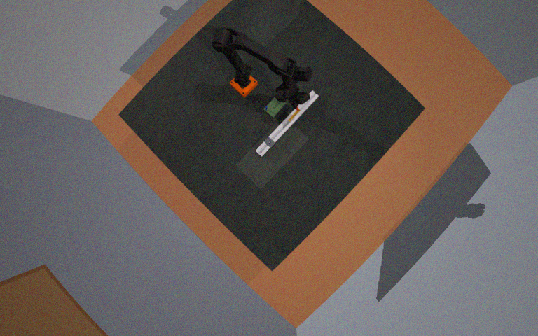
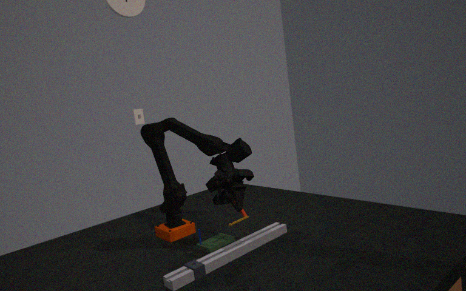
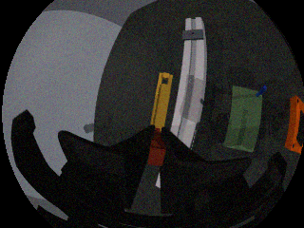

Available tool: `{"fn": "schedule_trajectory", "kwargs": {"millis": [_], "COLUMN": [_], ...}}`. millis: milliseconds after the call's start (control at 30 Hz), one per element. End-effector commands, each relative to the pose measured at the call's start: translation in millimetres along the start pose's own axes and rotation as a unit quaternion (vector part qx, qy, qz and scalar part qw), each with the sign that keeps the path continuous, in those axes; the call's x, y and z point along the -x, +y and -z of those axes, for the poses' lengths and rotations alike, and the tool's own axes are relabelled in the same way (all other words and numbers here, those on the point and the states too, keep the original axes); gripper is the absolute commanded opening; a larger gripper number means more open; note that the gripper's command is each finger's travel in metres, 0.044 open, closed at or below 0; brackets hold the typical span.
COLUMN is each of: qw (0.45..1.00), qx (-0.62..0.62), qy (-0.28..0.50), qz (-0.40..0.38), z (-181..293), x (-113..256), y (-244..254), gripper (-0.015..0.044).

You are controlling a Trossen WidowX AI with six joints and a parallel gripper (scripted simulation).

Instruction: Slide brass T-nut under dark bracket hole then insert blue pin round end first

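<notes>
Brass-yellow and flat as a ruler, the T-nut [image 1: 293,115] [image 2: 238,220] [image 3: 161,102] hangs in the air above the pale aluminum rail [image 1: 282,128] [image 2: 235,252] [image 3: 199,66], its stubby orange handle [image 1: 298,108] [image 2: 244,213] [image 3: 157,148] pinched in the nearly closed fingers of the black gripper [image 1: 296,106] [image 2: 241,210] [image 3: 158,130]. I'd judge the step to be bringing it to the slot, and next it wants lining up, lowering and tipping under the lips. Farther along, a dark, blocky bracket [image 1: 268,142] [image 2: 200,271] [image 3: 193,34] straps the long grooved bar, beside a dull green rectangular tray [image 1: 274,106] [image 2: 215,242] [image 3: 243,121] with a slim blue pin [image 1: 266,108] [image 2: 199,236] [image 3: 261,90].
</notes>
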State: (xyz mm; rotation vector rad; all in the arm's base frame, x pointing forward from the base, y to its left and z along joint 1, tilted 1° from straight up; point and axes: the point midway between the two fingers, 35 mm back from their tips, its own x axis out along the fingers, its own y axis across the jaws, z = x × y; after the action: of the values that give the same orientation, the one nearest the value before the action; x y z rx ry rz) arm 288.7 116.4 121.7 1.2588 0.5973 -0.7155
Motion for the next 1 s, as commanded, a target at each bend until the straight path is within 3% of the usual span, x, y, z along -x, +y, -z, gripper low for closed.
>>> {"fn": "schedule_trajectory", "kwargs": {"millis": [0,967], "qw": [1.000,0.999], "qx": [-0.006,-0.019], "qy": [-0.002,-0.002], "qz": [-0.010,-0.037], "z": [-1.6,0.3], "x": [1.3,-7.2], "y": [0.2,-12.0], "gripper": [-0.0150,-0.0150]}}
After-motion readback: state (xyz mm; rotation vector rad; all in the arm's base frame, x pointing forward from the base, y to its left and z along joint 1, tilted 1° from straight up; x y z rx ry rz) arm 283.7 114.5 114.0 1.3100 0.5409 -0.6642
